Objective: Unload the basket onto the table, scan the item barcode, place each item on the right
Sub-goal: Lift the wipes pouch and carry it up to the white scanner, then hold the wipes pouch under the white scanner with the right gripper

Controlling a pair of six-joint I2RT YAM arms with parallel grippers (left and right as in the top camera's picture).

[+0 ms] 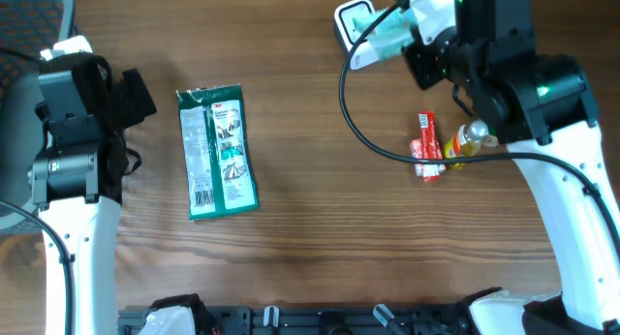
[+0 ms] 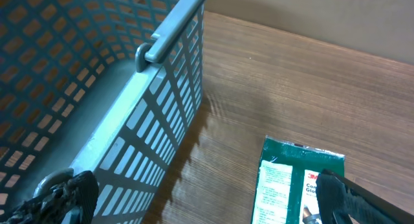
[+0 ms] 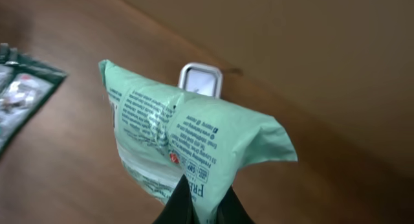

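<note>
Hanging above the far right part of the brown wooden table [image 1: 310, 248], the crinkled mint-green plastic pouch [image 3: 194, 143] is being pinched tight at one edge by the right gripper [image 3: 204, 206], with the small white square scanner [image 3: 201, 79] just beyond it. Nearer in, a red sachet [image 1: 428, 146] and a small yellow bottle [image 1: 470, 138] are lying side by side. The left gripper [image 2: 200, 208] is hovering with jaws spread wide and empty, between a blue-grey mesh basket [image 2: 129, 120] and a flat dark green packet [image 1: 218, 151].

Mint-green pouch [image 3: 194, 143] (crumpled, print outward) aloft before white scanner [image 3: 201, 79]
</note>
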